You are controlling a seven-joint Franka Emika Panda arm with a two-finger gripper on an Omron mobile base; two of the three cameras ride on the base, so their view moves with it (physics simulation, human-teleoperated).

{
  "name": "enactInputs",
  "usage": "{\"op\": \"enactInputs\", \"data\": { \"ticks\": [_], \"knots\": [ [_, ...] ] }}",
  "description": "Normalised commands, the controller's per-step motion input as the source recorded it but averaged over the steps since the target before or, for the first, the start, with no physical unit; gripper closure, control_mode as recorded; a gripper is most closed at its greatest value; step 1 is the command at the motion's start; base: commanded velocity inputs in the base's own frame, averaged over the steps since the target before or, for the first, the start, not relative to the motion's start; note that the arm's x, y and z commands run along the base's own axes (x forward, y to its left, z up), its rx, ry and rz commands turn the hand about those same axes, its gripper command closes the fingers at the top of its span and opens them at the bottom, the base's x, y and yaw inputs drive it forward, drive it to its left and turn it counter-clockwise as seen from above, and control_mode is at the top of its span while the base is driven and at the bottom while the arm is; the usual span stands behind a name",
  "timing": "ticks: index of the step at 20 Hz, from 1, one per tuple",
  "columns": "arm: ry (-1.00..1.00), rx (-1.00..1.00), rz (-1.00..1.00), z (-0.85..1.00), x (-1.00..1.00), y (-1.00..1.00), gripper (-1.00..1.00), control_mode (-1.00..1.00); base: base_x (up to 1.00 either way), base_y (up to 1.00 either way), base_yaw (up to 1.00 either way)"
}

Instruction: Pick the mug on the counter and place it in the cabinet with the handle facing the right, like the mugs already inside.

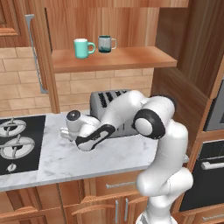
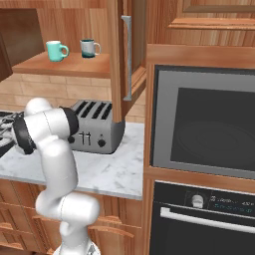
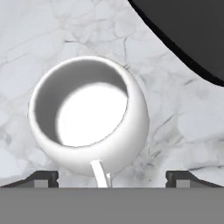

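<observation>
Low over the counter (image 1: 87,159), left of the toaster (image 1: 111,107), the gripper (image 1: 65,132) hangs; two mugs (image 1: 94,46) stand on the cabinet (image 1: 113,59) shelf above. Right base view: those mugs sit above the toaster. Hand view: fingertips (image 3: 43,178) spread wide, unclamped, the mug (image 3: 89,116) upright between them, handle toward the camera.
</observation>
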Motion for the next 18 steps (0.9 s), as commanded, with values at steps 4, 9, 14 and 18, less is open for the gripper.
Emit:
{"op": "enactInputs", "data": {
  "ticks": [4, 9, 14, 18],
  "knots": [
    [0.00, 0.00, -0.01, -0.23, 0.13, 0.08, 1.00, -1.00, 0.00, 0.00, 0.00],
    [0.00, 0.00, -0.02, -0.05, 0.08, 0.00, 1.00, -1.00, 0.00, 0.00, 0.00],
    [0.00, 0.00, 0.00, 0.00, 0.02, 0.00, 1.00, -1.00, 0.00, 0.00, 0.00],
    [-0.03, 0.00, 0.00, 0.03, -0.07, 0.02, 1.00, -1.00, 0.00, 0.00, 0.00]
  ]
}}
